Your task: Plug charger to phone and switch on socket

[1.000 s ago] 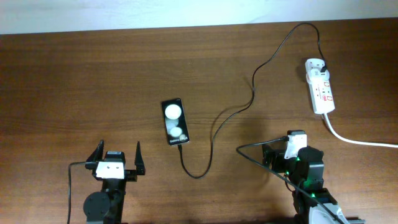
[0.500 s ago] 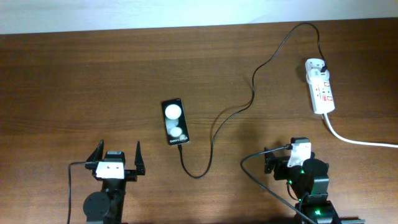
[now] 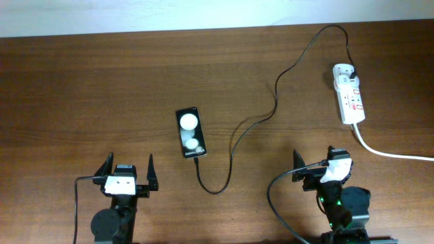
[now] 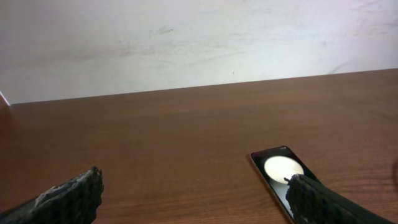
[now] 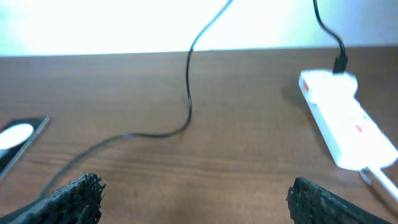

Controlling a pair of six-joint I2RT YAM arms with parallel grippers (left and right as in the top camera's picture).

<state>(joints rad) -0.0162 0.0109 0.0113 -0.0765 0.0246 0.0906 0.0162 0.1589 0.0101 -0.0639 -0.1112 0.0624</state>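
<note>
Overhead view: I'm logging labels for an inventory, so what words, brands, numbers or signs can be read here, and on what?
On the black rectangular phone: tiny white lettering near the end facing the arms, too small to read.
On the white elongated power strip: small red marks on top, too small and blurred to read.
No other text shows in any view.

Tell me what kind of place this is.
Probably a lab or office bench: a wooden table against a plain white wall, with a phone, a black charger cable and a white power strip.
</note>
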